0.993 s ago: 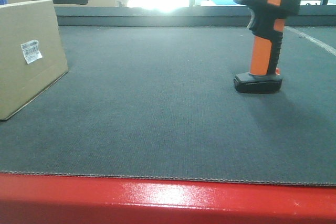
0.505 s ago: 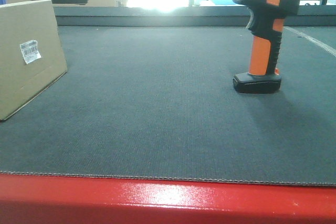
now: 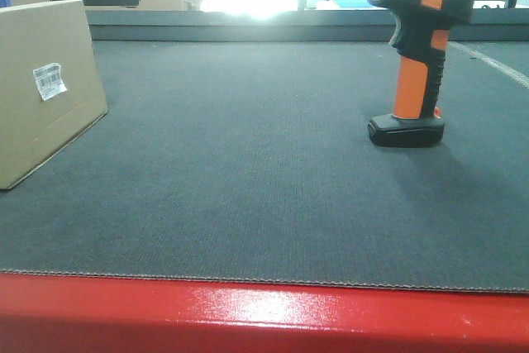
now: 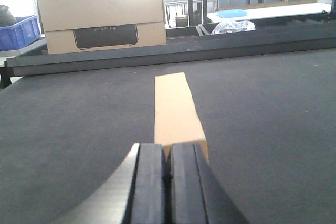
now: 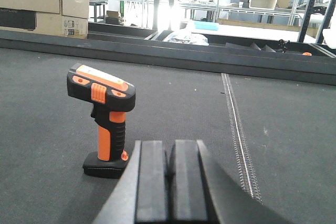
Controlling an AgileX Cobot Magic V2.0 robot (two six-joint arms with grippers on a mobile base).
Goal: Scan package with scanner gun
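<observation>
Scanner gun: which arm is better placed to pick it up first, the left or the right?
Probably the right. The scanner gun stands upright just ahead of the shut right gripper, slightly to its left. The left gripper, also shut, faces the package instead.

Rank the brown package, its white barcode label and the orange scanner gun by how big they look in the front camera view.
1. package, though it sits nearer the camera and is cut off at the left edge
2. scanner gun
3. barcode label, clearly the smallest
</observation>
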